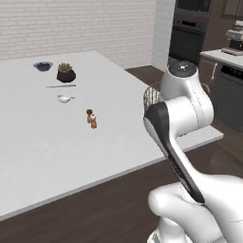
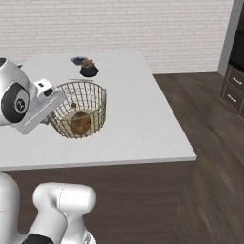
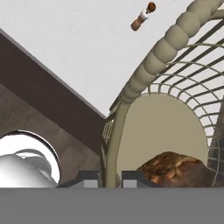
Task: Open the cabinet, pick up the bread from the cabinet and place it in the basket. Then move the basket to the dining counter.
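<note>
fingers (image 3: 110, 179) pinching basket (image 3: 175, 39) rim

The dark-brown crusty bread (image 2: 80, 122) lies on the pale bottom of the upright tan wire basket (image 2: 97, 102), which is held in the air near the edge of the white dining counter (image 2: 138, 119).

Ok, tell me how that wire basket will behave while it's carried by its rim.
The basket is open wire mesh, so probably light and fairly stiff. The claw is shut on one side of the rim, so it may tilt or swing. The bread lies loose on the pale bottom and could slide if the basket tips over the dining counter.
</note>
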